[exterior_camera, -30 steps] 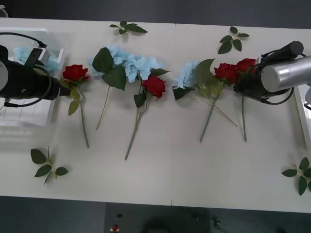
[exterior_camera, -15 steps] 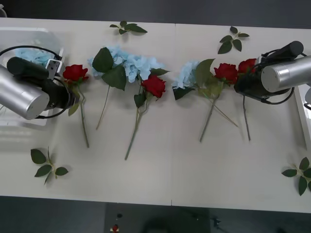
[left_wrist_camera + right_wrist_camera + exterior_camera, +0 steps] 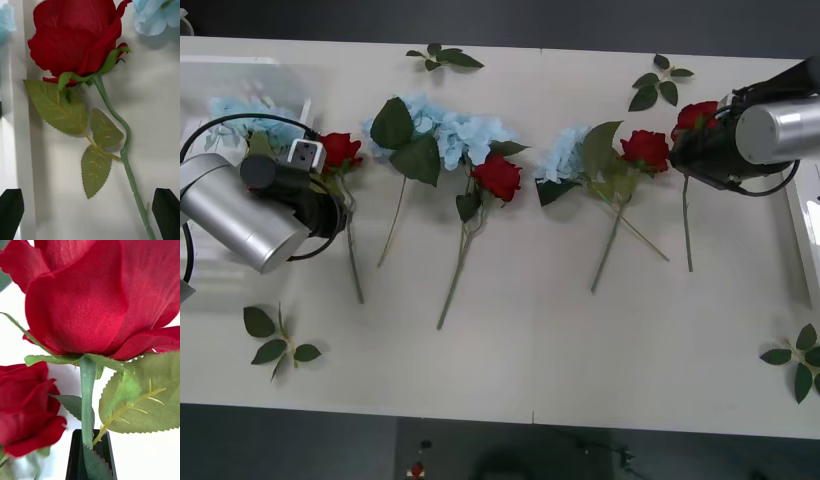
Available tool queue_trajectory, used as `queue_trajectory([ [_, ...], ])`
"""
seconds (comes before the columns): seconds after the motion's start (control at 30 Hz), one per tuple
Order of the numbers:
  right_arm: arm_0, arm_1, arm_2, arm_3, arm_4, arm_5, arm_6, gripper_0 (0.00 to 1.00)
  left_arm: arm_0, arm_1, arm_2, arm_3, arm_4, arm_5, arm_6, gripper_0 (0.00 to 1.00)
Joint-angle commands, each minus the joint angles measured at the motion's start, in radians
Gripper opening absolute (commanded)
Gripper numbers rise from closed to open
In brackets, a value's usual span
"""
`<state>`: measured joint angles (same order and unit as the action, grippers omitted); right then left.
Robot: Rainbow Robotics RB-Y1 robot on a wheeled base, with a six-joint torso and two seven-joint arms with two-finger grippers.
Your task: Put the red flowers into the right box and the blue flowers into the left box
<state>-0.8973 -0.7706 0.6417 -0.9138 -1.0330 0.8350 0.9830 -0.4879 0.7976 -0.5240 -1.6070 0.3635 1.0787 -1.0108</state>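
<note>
Right gripper: black jaws pinched on the thin green stem of the far-right deep-red artificial rose, just under the head. In the front view its stem hangs down past the arm toward the white tabletop. A second red rose sits just beside it, with a serrated green leaf close behind the grip point. The white plain-rimmed right box shows as an edge at the tabletop's right end, near the arm.

Left gripper: jaws spread wide, black tips apart, hovering over the leftmost red rose, not touching. This rose lies flat on the tabletop right next to the white left box; its three-leaf sprig lies between the jaws. A pale sky-blue ruffled flower cluster is already in that box.

Clutter in the middle: a big blue cluster with dark leaves, stem crossing a fourth red rose. A smaller blue cluster overlaps the stem and leaves of the second rose.

Loose flowerless leaf sprigs are at the far edge, upper right, lower left and lower right.
</note>
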Motion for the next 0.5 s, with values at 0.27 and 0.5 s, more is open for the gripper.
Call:
queue_trajectory([
  [0.27,0.106,-0.193,-0.292,-0.198,-0.036,0.145,0.395,0.00,-0.041,-0.074,0.022,0.107,-0.009,-0.120,-0.017,1.00],
  [0.5,0.210,-0.303,-0.415,-0.211,-0.099,0.164,0.580,0.00,-0.041,-0.078,0.022,0.116,-0.011,-0.171,-0.031,1.00],
])
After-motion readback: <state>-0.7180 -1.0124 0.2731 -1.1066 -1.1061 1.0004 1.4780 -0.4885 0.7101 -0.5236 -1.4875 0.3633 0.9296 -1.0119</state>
